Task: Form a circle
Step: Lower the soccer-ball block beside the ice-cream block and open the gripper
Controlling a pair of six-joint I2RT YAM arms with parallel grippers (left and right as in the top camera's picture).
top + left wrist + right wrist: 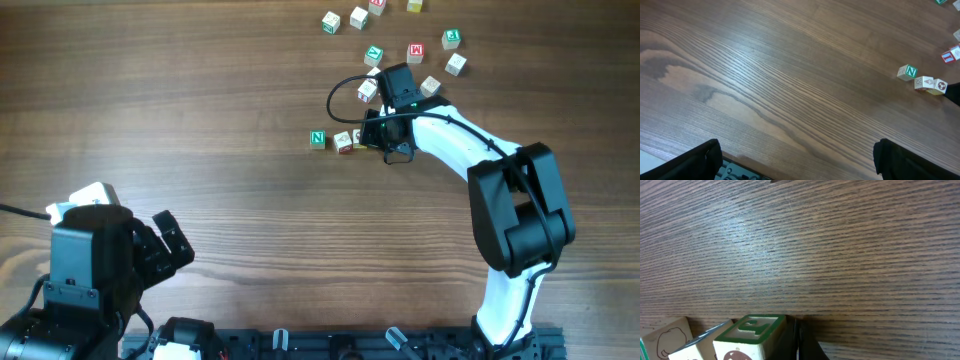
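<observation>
Wooden letter cubes [343, 142] sit in a short row at far centre, loose cubes [416, 52] scattered beyond; no ring yet. The right gripper [797, 345], jaws closed on nothing, sits low against the green-edged cube [752, 330]. A hard shove could split the row or twist a cube. Its arm [450, 138] reaches far and leftward. The left gripper [165, 245] hangs wide open, near left, well apart.
</observation>
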